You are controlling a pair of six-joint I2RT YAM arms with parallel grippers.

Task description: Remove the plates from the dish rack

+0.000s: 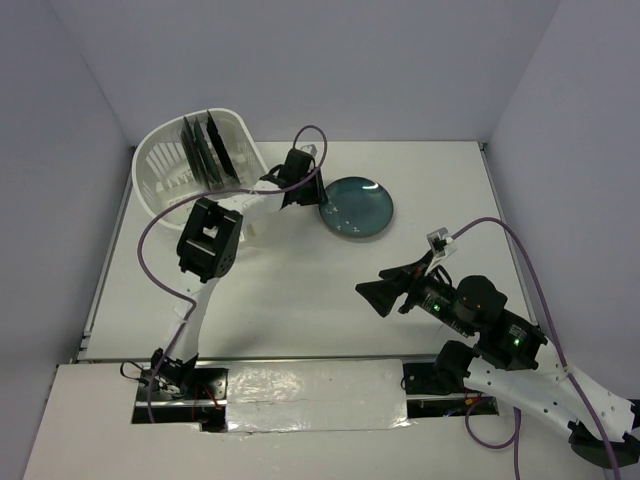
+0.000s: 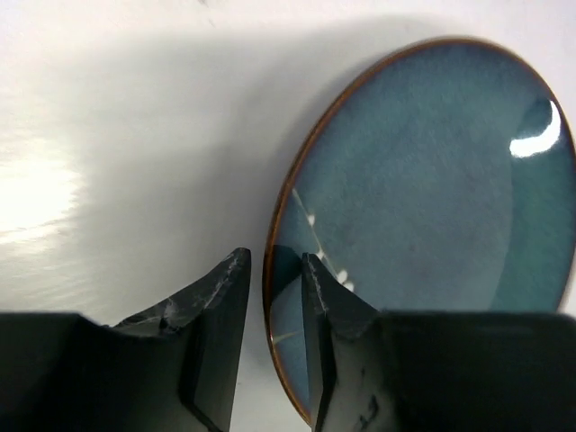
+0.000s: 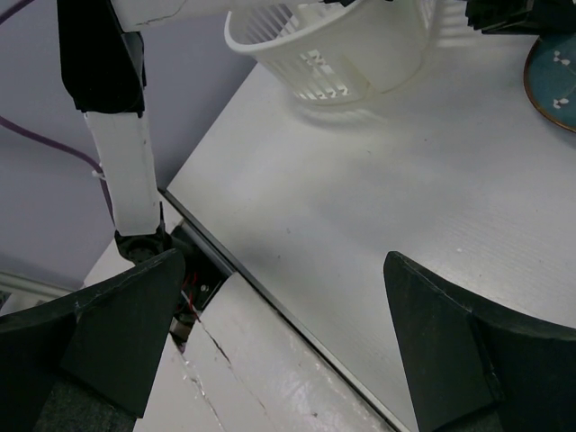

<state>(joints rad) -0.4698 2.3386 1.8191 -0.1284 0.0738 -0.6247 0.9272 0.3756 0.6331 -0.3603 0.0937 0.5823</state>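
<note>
A teal-blue plate with a dark rim lies flat on the table right of the dish rack. My left gripper sits at its left edge. In the left wrist view the plate fills the right side, and my left gripper straddles its rim with its jaws slightly apart; a gap shows beside the rim. Several plates stand edge-on in the white rack. My right gripper hovers open and empty over the table's front right. The right wrist view shows my right gripper, the rack and the plate's edge.
The left arm's purple cable loops over the table's left side. The table's front edge with a white taped strip runs by the arm bases. Grey walls close in the back and both sides.
</note>
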